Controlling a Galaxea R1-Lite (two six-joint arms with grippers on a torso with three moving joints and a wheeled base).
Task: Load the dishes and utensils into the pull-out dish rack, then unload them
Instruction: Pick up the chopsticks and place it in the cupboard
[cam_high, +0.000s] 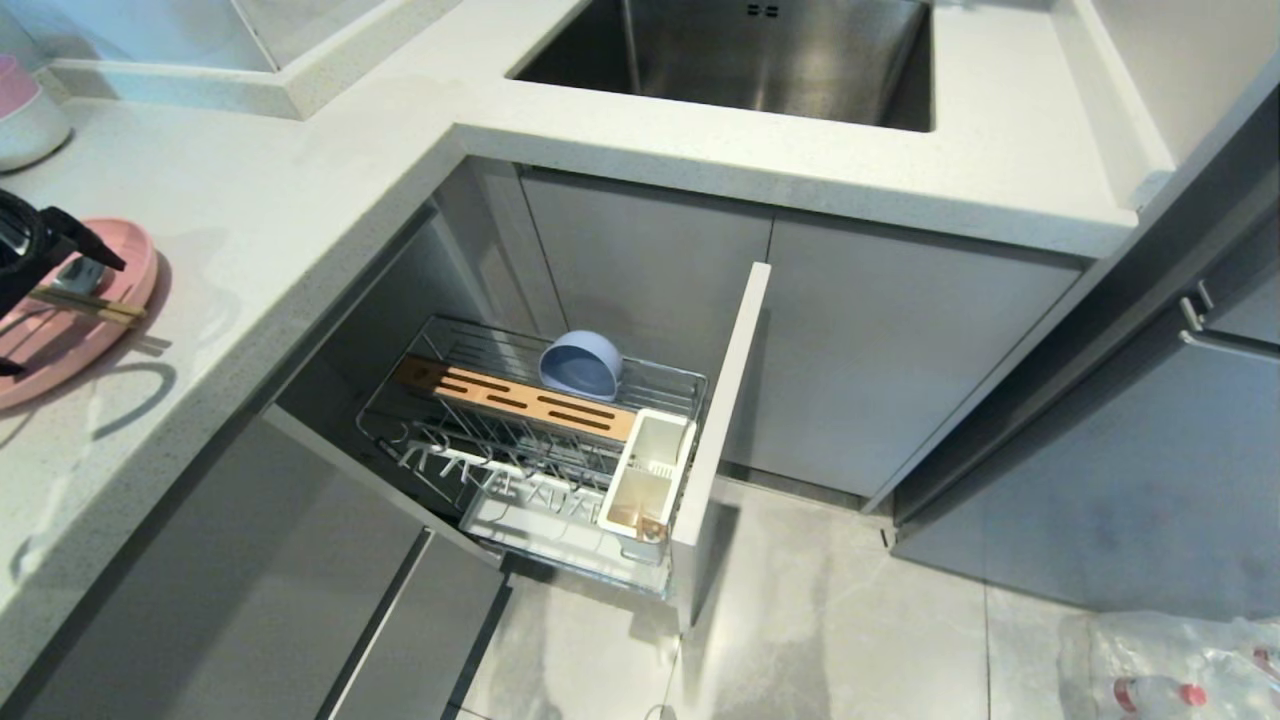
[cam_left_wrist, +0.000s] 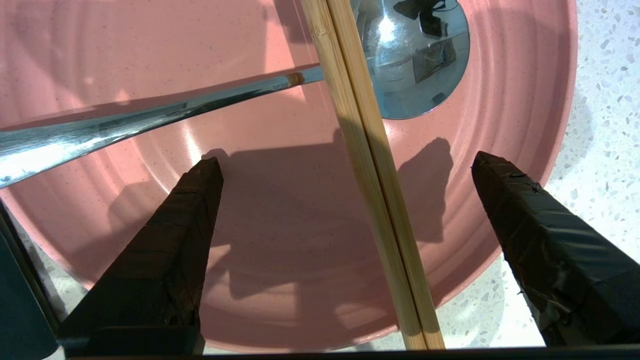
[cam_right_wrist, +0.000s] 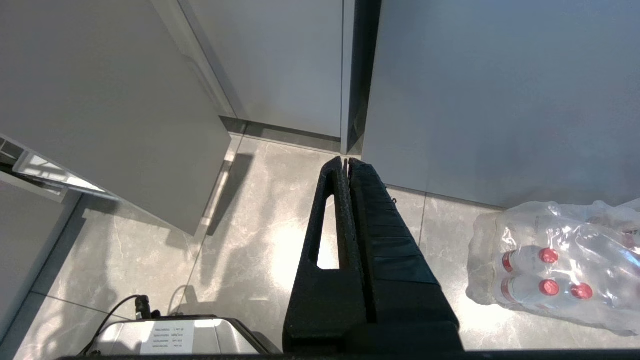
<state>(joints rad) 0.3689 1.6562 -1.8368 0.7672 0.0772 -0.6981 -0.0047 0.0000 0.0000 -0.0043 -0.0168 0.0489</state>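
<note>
White speckled counter (cam_left_wrist: 607, 125), matte pink plate (cam_left_wrist: 150, 40), paired wooden chopsticks (cam_left_wrist: 370, 165), shiny spoon (cam_left_wrist: 415, 55)

Counted across the kitchen views.
Saw one pink plate (cam_left_wrist: 280, 260), one spoon (cam_left_wrist: 410, 60), two chopsticks (cam_left_wrist: 372, 165), one blue bowl (cam_high: 580, 365), one dish rack (cam_high: 560, 450), one sink (cam_high: 740, 55).

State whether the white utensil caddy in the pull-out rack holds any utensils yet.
Empty. In the head view the white caddy shows bare compartments, while the chopsticks and spoon lie on the pink plate on the counter.
</note>
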